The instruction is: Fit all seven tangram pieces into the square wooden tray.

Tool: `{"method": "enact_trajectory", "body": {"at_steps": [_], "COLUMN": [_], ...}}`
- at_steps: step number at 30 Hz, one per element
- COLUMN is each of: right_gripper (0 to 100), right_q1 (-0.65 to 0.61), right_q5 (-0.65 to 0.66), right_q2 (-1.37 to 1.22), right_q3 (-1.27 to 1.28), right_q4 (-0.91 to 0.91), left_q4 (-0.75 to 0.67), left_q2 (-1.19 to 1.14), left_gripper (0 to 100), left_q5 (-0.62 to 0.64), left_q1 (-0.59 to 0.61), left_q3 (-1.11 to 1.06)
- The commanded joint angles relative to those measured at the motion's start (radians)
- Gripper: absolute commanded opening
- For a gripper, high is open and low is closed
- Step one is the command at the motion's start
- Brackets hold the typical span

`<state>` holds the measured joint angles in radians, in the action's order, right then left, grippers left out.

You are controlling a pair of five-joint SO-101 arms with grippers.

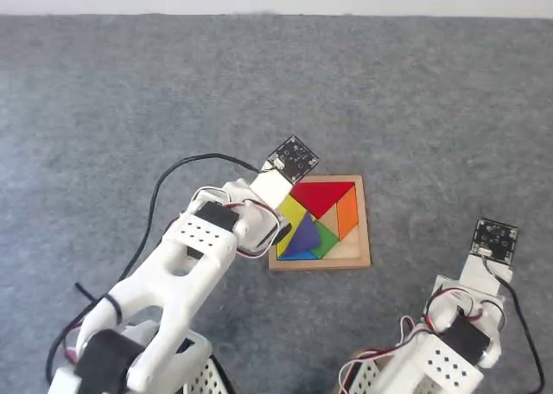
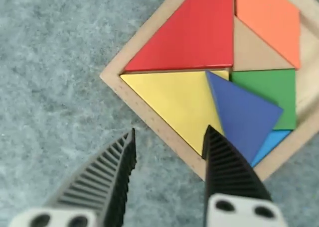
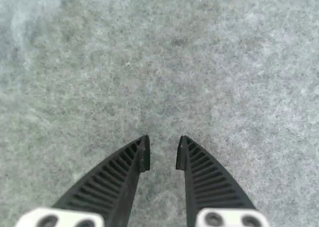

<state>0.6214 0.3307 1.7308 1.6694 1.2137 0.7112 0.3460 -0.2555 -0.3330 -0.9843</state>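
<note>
- The left claw (image 2: 170,137) hangs over the left edge of the tray (image 1: 321,264). Its fingers are spread wide and hold nothing.
- The tray sits mid-table on the grey carpet (image 1: 130,100). It holds a red triangle (image 1: 324,195), an orange piece (image 1: 347,212), a yellow triangle (image 1: 292,214) and a green piece (image 1: 327,237). A blue triangle (image 1: 302,237) lies askew across its neighbours.
- The right claw (image 3: 163,155) is well apart from the tray, over the carpet. Its fingers are slightly parted and empty.

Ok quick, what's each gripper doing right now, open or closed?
Left gripper: open, holding nothing, over the tray edge.
Right gripper: slightly open, empty.
</note>
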Motion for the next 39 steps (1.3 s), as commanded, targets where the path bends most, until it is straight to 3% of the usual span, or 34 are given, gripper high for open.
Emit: {"method": "enact_trajectory", "body": {"at_steps": [1,22,33,39], "right_gripper": [11.4,11.4,11.4,11.4], "right_q1": [-0.007,-0.005,-0.005,-0.005], "right_q5": [0.009,0.009,0.009,0.009], "right_q2": [0.019,0.019,0.019,0.019], "right_q3": [0.018,0.018,0.018,0.018], "right_q4": [0.010,0.010,0.010,0.008], "left_q4": [-0.021,-0.018,0.011,0.012], "left_q2": [0.005,-0.005,-0.212,-0.213], "left_gripper": [21,21,21,21], "left_q5": [0.014,0.091,0.124,0.126], "left_q1": [-0.012,-0.123,-0.161,-0.295], "left_q3": [0.010,-0.004,0.134,0.139]}}
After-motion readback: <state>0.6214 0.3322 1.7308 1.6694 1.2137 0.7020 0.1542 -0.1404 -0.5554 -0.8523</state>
